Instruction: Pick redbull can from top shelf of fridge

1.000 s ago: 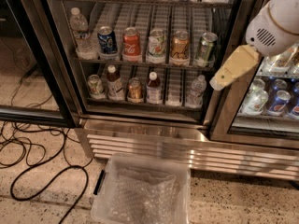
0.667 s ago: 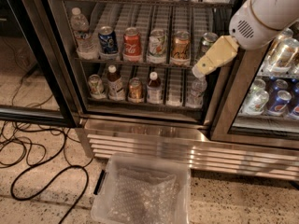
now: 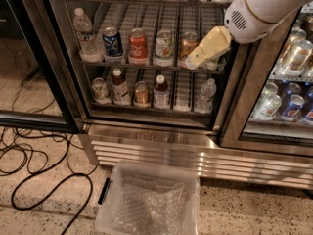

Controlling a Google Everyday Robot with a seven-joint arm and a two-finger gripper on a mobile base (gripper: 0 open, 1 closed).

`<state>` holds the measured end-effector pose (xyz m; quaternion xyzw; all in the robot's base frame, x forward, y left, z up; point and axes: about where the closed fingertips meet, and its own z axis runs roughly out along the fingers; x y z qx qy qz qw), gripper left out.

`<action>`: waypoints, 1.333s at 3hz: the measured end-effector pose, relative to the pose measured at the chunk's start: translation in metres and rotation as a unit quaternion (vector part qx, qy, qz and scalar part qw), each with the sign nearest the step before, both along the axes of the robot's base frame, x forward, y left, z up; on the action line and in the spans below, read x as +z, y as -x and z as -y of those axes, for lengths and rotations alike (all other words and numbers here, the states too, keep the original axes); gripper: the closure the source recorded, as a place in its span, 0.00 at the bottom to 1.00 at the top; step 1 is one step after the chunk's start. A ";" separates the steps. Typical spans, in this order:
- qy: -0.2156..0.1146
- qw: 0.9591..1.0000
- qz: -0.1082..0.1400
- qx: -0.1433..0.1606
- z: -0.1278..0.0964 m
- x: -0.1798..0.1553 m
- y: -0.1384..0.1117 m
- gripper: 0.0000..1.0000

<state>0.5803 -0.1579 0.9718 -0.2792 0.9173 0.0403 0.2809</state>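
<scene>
The fridge (image 3: 161,146) fills the upper view, with three wire racks in sight. The top shelf (image 3: 146,0) runs along the upper edge, and only the bottoms of its items show. A golden-brown can with a silver top (image 3: 187,43) stands on the rack below, between a pale can (image 3: 164,45) and my gripper. My gripper (image 3: 193,61), cream-coloured on a white arm (image 3: 264,6), reaches in from the upper right. Its tip is in front of that can, at the can's base and in front of the rack's edge. It holds nothing that I can see.
A blue Pepsi can (image 3: 112,40), a red can (image 3: 138,44) and a water bottle (image 3: 84,33) share that rack. Bottles and cans fill the lowest rack (image 3: 146,109). A dark door frame (image 3: 51,72) stands left. A clear plastic bin (image 3: 151,202) and black cables (image 3: 29,155) lie on the floor.
My gripper has moved up and to the left, from in front of the right door post to the right end of the second rack, close to the golden-brown can.
</scene>
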 end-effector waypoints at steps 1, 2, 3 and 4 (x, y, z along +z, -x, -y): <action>-0.003 1.000 0.009 0.001 -0.007 -0.003 -0.002 0.00; -0.026 0.999 0.032 -0.018 -0.026 -0.007 -0.023 0.00; -0.052 0.996 0.059 -0.031 -0.047 0.000 -0.045 0.00; -0.052 0.996 0.059 -0.031 -0.047 0.000 -0.045 0.00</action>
